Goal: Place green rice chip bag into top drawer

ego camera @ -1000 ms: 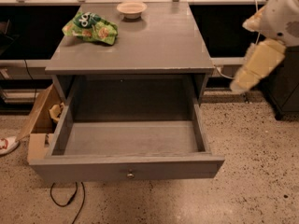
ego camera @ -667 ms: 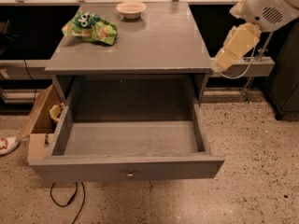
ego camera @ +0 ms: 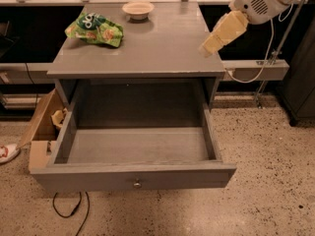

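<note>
The green rice chip bag (ego camera: 95,29) lies crumpled at the back left of the grey cabinet top (ego camera: 147,48). The top drawer (ego camera: 133,173) is pulled wide open below it, with nothing inside and a small round knob (ego camera: 137,184) on its front panel. My gripper (ego camera: 209,47) hangs from the white arm (ego camera: 261,1) over the cabinet top's right edge, far right of the bag and holding nothing.
A pale round bowl (ego camera: 138,9) stands at the back middle of the top. A brown cardboard box (ego camera: 42,132) sits on the floor left of the drawer. A black cable (ego camera: 69,210) lies on the speckled floor. A dark cabinet (ego camera: 302,68) stands at right.
My arm and gripper have moved left and back, from beside the cabinet's right side to over the top's right edge. The bag, bowl and drawer have not moved.
</note>
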You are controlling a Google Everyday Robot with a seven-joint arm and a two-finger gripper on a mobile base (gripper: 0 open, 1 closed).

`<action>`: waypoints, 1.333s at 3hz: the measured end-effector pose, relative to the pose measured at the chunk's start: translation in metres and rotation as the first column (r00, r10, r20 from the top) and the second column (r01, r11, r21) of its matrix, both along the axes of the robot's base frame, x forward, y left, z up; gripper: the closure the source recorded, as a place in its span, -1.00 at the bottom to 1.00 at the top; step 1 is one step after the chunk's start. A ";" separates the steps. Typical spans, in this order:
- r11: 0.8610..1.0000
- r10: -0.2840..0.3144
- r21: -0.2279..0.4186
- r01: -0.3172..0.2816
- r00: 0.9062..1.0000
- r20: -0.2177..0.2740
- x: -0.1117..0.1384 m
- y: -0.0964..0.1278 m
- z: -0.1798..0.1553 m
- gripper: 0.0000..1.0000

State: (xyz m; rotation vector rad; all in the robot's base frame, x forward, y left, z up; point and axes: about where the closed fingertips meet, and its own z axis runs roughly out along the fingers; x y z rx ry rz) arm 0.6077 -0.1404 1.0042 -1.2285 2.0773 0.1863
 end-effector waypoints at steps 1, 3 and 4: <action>1.000 0.001 -0.001 -0.001 1.000 0.001 0.000 0.000 0.000 -1.00; 0.999 -0.027 -0.021 0.030 0.993 0.115 0.084 0.059 -0.008 -1.00; 1.000 -0.009 0.002 0.009 0.987 0.159 0.134 0.103 -0.016 -1.00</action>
